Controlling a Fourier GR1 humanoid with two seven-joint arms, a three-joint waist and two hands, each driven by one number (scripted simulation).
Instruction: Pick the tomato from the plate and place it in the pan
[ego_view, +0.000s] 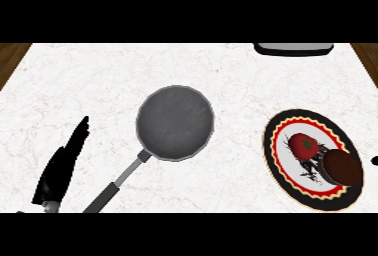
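While the tomato (303, 144) sits on the plate (284, 176) at the right of the counter (88, 75), the transfer has not begun in earnest: nothing has been lifted and the pan (176, 122) holds nothing.

Nearest the lower edge, the left hand (60, 167) rests at the left with its fingers straight and pointing up the counter, touching nothing. Beside it the pan's handle (118, 182) runs up toward its round grey body in the middle.

On the plate, a dark brown rounded shape (342, 167) lies just beside the tomato, with thin dark streaks near the fruit; this seems to be another piece of food, and the right hand is not at the tomato yet.

Grasping, lifting, carrying leftward and releasing over the pan all remain. Farthest off, a dark object (293, 48) sits at the counter's back edge.
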